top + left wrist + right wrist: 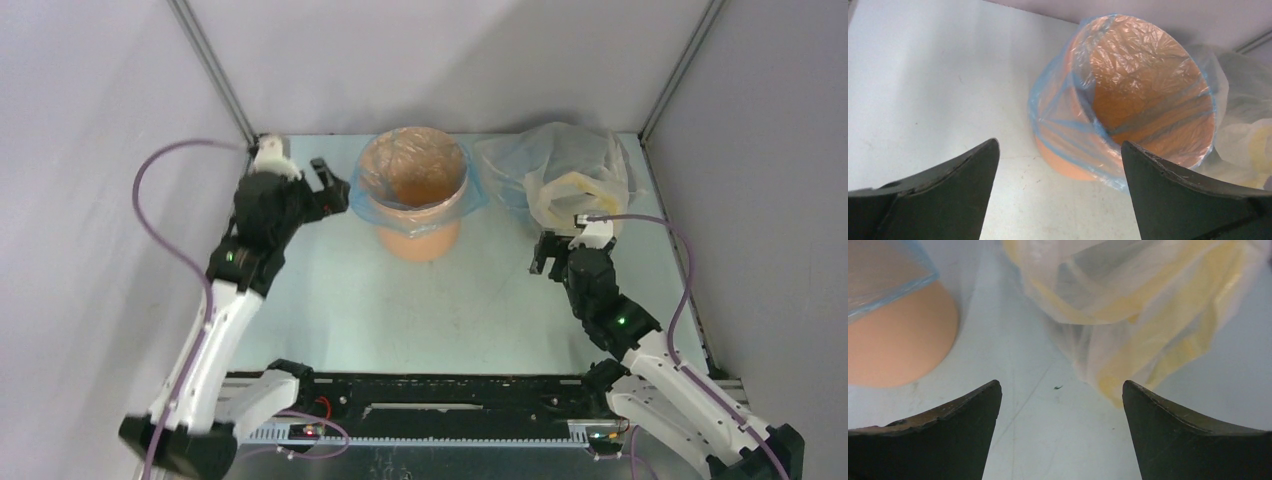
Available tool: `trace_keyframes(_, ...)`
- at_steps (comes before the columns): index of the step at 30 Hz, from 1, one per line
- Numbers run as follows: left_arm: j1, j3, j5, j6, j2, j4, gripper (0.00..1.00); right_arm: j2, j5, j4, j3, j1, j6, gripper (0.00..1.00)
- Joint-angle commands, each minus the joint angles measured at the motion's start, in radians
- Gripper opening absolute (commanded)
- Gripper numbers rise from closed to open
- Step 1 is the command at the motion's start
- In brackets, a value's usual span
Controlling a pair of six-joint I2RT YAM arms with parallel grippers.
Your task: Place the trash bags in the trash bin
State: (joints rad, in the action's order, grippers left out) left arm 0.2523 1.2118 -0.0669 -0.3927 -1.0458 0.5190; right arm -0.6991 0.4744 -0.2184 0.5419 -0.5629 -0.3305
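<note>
The orange trash bin (421, 238) stands upright at the back middle of the table. A light-blue trash bag (372, 205) lines it, its edge folded down over the rim. In the left wrist view the bag (1068, 120) covers the bin's (1068, 162) inside and upper outside. My left gripper (330, 186) is open and empty, just left of the bin's rim. My right gripper (548, 254) is open and empty, well above the table right of the bin. The right wrist view shows the bin's base (898, 345) with the bag's edge (893, 280) above it.
A larger clear plastic sack with a pale yellow band around its opening lies at the back right, just beyond my right gripper; it shows in the right wrist view (1138, 315). Grey walls and metal corner posts close in the back and sides.
</note>
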Motion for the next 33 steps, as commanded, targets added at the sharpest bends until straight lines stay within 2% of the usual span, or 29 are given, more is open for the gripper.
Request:
trace_keyframes(1, -0.004, -0.326, -0.107, -0.036, 0.22, -0.275, 1.0, 0.001, 0.289, 0.147, -0.045, 0.006, -0.036, 0.94)
trace_keyframes(3, -0.004, -0.509, -0.131, -0.038, 0.312, -0.402, 1.0, -0.019, 0.332, 0.247, -0.081, 0.009, 0.009, 0.93)
trace_keyframes(7, -0.004, -0.725, -0.252, -0.019, 0.417, -0.553, 1.0, -0.089, 0.233, 0.519, -0.202, 0.041, 0.179, 0.9)
trace_keyframes(8, -0.004, -0.766, -0.282, -0.007, 0.425, -0.59, 1.0, -0.108, 0.229, 0.61, -0.249, 0.055, 0.212, 0.88)
trace_keyframes(9, -0.004, -0.797, -0.315, 0.007, 0.435, -0.623, 1.0, -0.121, 0.206, 0.774, -0.298, 0.072, 0.248, 0.87)
trace_keyframes(10, -0.005, -0.823, -0.354, 0.024, 0.44, -0.653, 1.0, -0.127, 0.18, 0.878, -0.342, 0.099, 0.302, 0.87)
trace_keyframes(13, -0.01, -0.886, -0.397, 0.111, 0.434, -0.762, 1.0, -0.117, -0.027, 1.022, -0.43, 0.22, 0.353, 0.83)
trace_keyframes(16, -0.03, -0.935, -0.403, 0.18, 0.386, -0.894, 1.0, -0.138, -0.199, 1.05, -0.464, 0.371, 0.314, 0.79)
trace_keyframes(20, -0.125, -0.973, -0.346, 0.191, 0.272, -1.069, 1.0, -0.274, -0.288, 1.161, -0.479, 0.449, 0.313, 0.82)
trace_keyframes(22, -0.168, -0.971, -0.323, 0.206, 0.224, -1.113, 1.0, -0.383, -0.259, 1.264, -0.466, 0.459, 0.327, 0.99)
trace_keyframes(24, -0.197, -1.0, -0.291, 0.248, 0.168, -1.258, 1.0, -0.469, -0.284, 1.316, -0.445, 0.486, 0.307, 1.0)
trace_keyframes(27, -0.283, -0.976, -0.181, 0.187, 0.094, -1.274, 1.0, -0.687, -0.33, 1.463, -0.41, 0.529, 0.293, 1.0)
trace_keyframes(28, -0.307, -0.971, -0.146, 0.165, 0.066, -1.292, 1.0, -0.661, -0.337, 1.397, -0.384, 0.53, 0.294, 1.0)
trace_keyframes(29, -0.329, -0.965, -0.105, 0.141, 0.049, -1.317, 1.0, -0.628, -0.372, 1.243, -0.328, 0.538, 0.283, 1.0)
trace_keyframes(30, -0.347, -0.972, -0.065, 0.131, 0.028, -1.371, 1.0, -0.643, -0.408, 1.2, -0.306, 0.546, 0.292, 1.0)
trace_keyframes(31, -0.364, -0.993, -0.02, 0.13, 0.006, -1.448, 1.0, -0.667, -0.437, 1.233, -0.302, 0.552, 0.298, 1.0)
trace_keyframes(33, -0.379, -1.009, 0.029, 0.128, -0.036, -1.549, 1.0, -0.644, -0.422, 1.192, -0.302, 0.551, 0.297, 1.0)
